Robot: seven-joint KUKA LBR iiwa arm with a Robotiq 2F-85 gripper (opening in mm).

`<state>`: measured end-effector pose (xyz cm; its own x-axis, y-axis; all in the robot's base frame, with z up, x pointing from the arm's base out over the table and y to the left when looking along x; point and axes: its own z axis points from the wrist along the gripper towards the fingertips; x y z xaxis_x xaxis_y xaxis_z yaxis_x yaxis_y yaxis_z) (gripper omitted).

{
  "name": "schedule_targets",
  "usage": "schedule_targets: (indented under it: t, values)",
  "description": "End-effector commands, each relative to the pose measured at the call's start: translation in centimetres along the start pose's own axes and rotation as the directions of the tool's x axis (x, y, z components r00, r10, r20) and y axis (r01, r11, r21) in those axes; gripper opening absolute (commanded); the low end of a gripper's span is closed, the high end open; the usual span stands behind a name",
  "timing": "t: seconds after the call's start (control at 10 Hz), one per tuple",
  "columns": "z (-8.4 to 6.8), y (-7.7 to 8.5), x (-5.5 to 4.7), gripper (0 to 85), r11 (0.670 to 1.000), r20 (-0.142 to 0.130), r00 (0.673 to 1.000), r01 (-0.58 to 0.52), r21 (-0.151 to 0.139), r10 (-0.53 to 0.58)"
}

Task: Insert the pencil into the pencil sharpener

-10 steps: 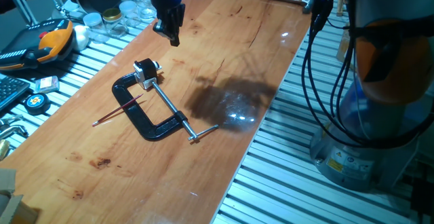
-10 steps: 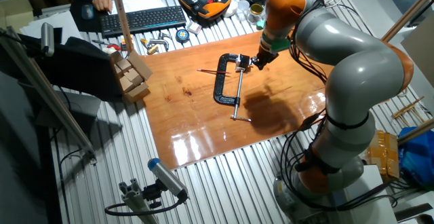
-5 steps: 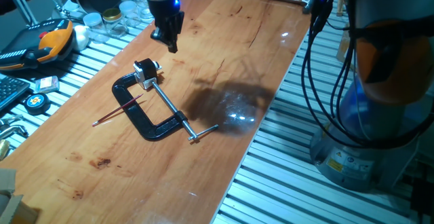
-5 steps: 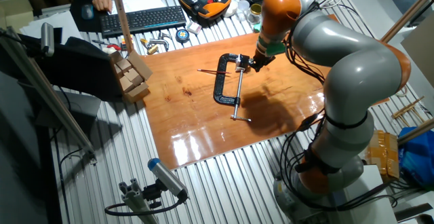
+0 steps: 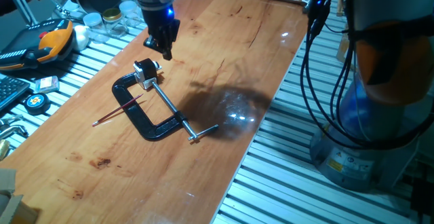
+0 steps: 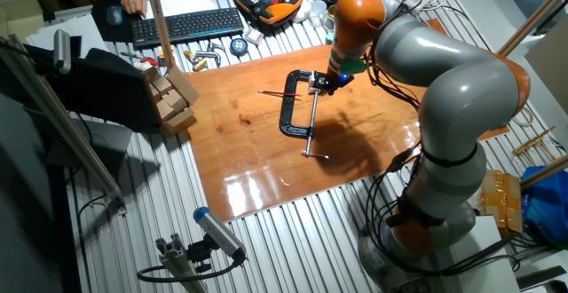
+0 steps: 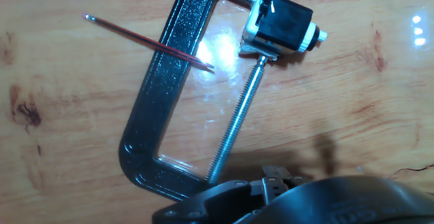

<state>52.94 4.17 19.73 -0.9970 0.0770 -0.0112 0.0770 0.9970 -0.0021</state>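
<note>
The pencil is a thin dark red stick lying across the frame of a black C-clamp on the wooden board. It also shows in the hand view. The pencil sharpener, a small white and black block, sits held at the clamp's screw end; the hand view shows it too. My gripper hangs just above and behind the sharpener, apart from it, with its fingers together and empty. In the hand view the fingertips show only at the bottom edge. The other fixed view shows the gripper beside the clamp.
The clamp's silver screw rod runs from the sharpener to the clamp's foot. Clutter lines the board's left side: an orange and black device, glass jars, a tape measure. An open cardboard box and a keyboard lie beyond.
My gripper has moved left and down toward the sharpener and clamp. The pencil, the sharpener and the clamp have not moved.
</note>
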Motion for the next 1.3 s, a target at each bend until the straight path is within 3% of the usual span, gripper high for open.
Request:
schedule_targets:
  t: [0.0,0.2,0.3,0.6,0.7,0.9,1.2]
  values:
    - [0.1,0.3,0.0,0.0,1.0,0.0,1.0,-0.008,0.003,0.008]
    - [0.2,0.9,0.2,0.0,0.999,0.005,1.0,-0.031,0.012,0.031]
    - [0.2,1.3,0.2,0.0,0.998,0.013,0.999,-0.045,0.032,0.044]
    - [0.9,2.4,-0.2,0.0,0.997,0.008,0.997,-0.074,0.03,0.074]
    - [1.1,2.7,-0.4,0.0,0.996,0.017,0.996,-0.083,0.036,0.082]
    - [1.1,2.7,-0.4,0.0,0.995,0.014,0.996,-0.094,0.018,0.094]
    - [1.1,2.7,-0.4,0.0,0.996,-0.018,0.996,-0.087,-0.023,0.086]
